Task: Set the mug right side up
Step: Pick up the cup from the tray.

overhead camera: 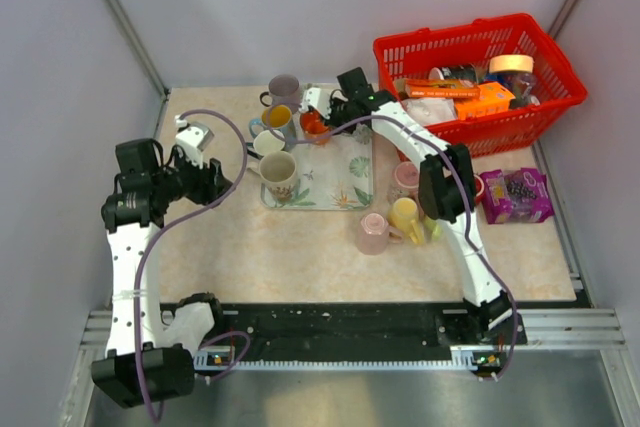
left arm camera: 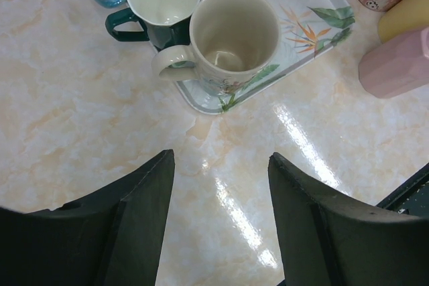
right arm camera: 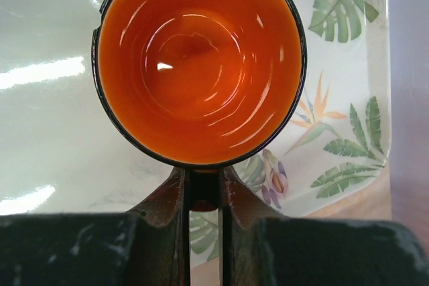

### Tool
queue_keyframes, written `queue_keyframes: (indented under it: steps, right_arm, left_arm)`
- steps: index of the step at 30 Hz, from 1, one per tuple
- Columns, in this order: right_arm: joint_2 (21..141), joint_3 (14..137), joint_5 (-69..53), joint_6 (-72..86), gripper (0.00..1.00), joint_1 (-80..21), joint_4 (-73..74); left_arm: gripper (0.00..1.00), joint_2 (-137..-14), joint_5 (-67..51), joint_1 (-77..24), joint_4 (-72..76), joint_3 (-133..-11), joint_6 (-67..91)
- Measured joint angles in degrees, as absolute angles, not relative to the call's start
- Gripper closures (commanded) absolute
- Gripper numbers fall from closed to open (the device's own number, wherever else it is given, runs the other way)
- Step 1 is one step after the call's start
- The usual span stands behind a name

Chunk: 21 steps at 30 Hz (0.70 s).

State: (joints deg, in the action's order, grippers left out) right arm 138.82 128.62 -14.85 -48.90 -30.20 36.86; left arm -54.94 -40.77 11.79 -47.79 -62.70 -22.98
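Marble-look table point(overhead camera: 300, 267) fills the view, red basket point(overhead camera: 530, 125) packed at the far right, leafy tray point(overhead camera: 350, 182) in the middle with mugs crowded along its left side. On the tray's far part, here's our orange mug point(right arm camera: 198, 58): thin black rim, glossy orange inside, mouth facing straight at the right wrist camera with the tray behind it. The orange lining shows from above too, so I'd judge it's at or near upright.

Right gripper point(right arm camera: 201, 195) has its fingers pinched almost together on the mug's near edge; wall or handle, can't tell from here. Looks like glazed ceramic: stiff, slick, fairly heavy for such a thin pinch, and it would chip if knocked. Held by one edge it may swing, so slow wrist work and a low set-down seem wise.

Room is tight: a yellow-lined mug point(overhead camera: 280, 115) stands just beside it on the left, the tray's raised rim runs close by, and the basket lies beyond. Bare tray lies nearer the arms.

Left gripper point(left arm camera: 221, 159) hangs with fingers wide apart, holding nothing, over bare table just off the tray's corner by the cream mug point(left arm camera: 231, 38)
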Motion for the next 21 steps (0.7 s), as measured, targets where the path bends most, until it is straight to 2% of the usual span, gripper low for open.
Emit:
queue_keyframes:
  steps: [3, 5, 8, 16, 21]
  right_arm:
    - [139.0, 128.6, -14.8, -48.9, 0.67, -30.1, 36.2]
    - [139.3, 128.7, -14.5, -48.6, 0.56, -30.0, 35.6]
    - [139.4, 128.7, -13.7, -48.2, 0.47, -29.9, 35.1]
    - [138.5, 127.6, -13.5, -45.4, 0.37, -29.9, 32.5]
    - [134.6, 123.0, -14.5, -41.6, 0.39, -30.3, 29.9]
  left_arm:
    - [0.37, -55.3, -41.3, 11.6, -46.9, -62.7, -22.3]
    - [0.37, -55.8, -41.4, 11.6, -46.5, -62.7, -22.2]
    - [0.37, -56.6, -41.3, 11.5, -46.4, -62.7, -21.9]
    - [0.37, -56.6, -41.3, 11.5, -45.7, -62.7, -20.6]
    - [0.37, -56.6, -41.1, 11.5, -44.9, -62.7, -20.4]
